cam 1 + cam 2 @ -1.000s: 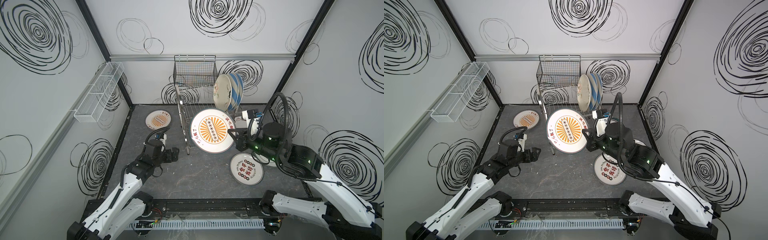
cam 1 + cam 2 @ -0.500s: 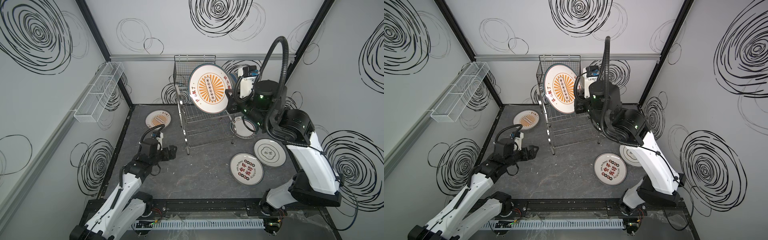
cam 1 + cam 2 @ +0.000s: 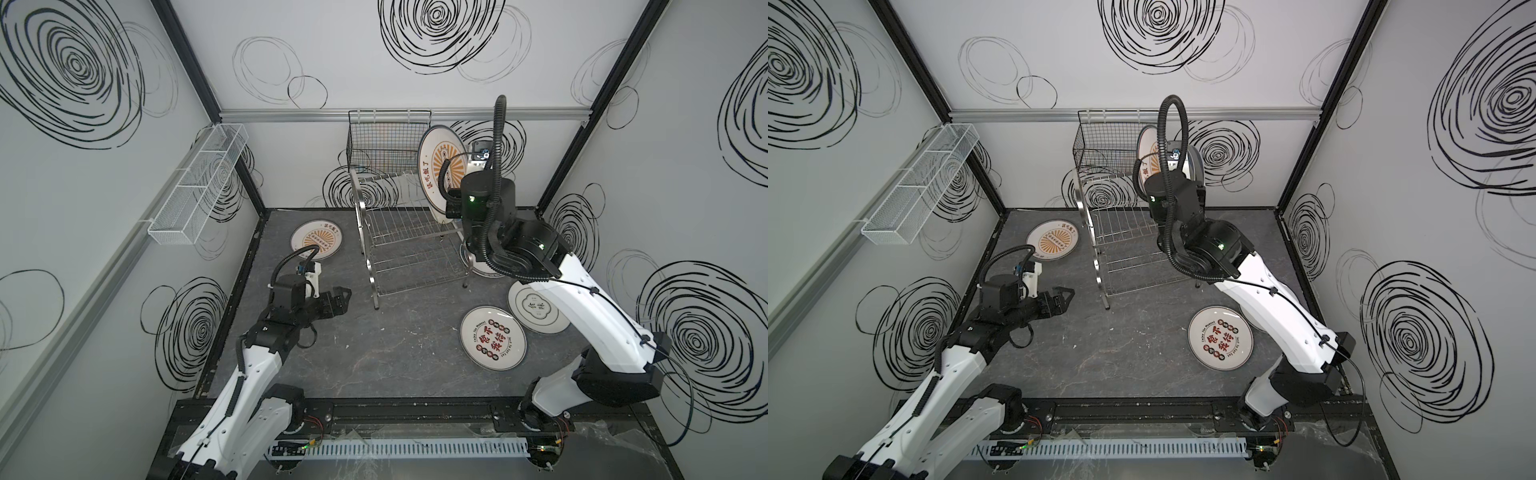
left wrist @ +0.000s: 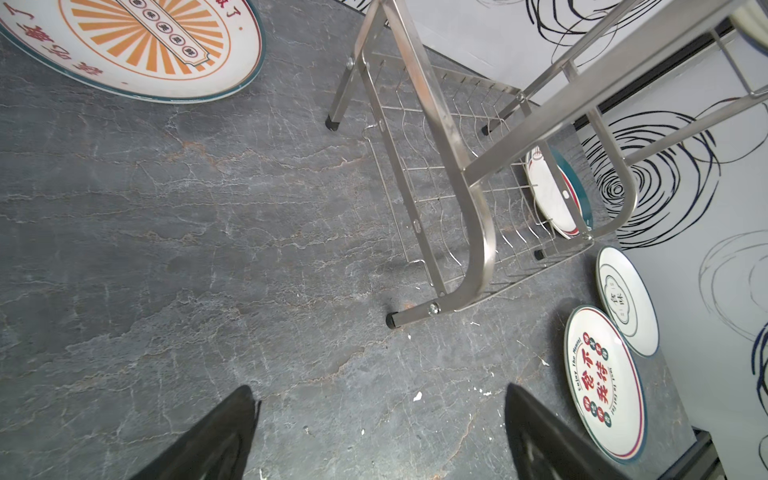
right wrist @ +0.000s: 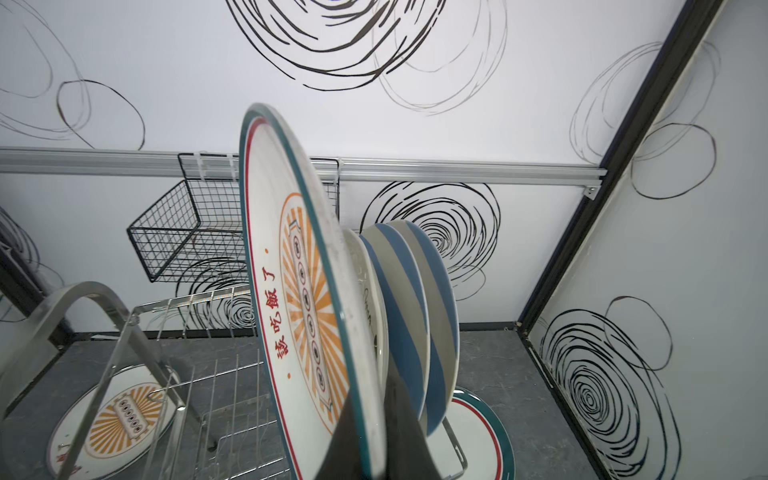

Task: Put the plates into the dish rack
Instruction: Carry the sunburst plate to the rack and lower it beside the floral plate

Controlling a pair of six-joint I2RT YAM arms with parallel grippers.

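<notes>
Right claw (image 5: 376, 432): closed tight on the rim of an orange sunburst plate (image 3: 439, 166). The plate is held on edge, upper centre in both top views, at the right end of the dish rack (image 3: 409, 245), at top-tier level. The right wrist view shows it just beside a whitish plate (image 5: 370, 299) and two blue-striped plates (image 5: 415, 316), all standing upright. Whether it sits in a slot cannot be told.

Left claw (image 4: 378, 392): wide open, empty, above the counter (image 3: 374, 357) at left centre.

Flat on the counter: second sunburst plate (image 3: 316, 240), red-black character plate (image 3: 493, 343), pale plate (image 3: 538, 309). A teal-rimmed plate (image 4: 557, 195) lies by the rack's right feet.
</notes>
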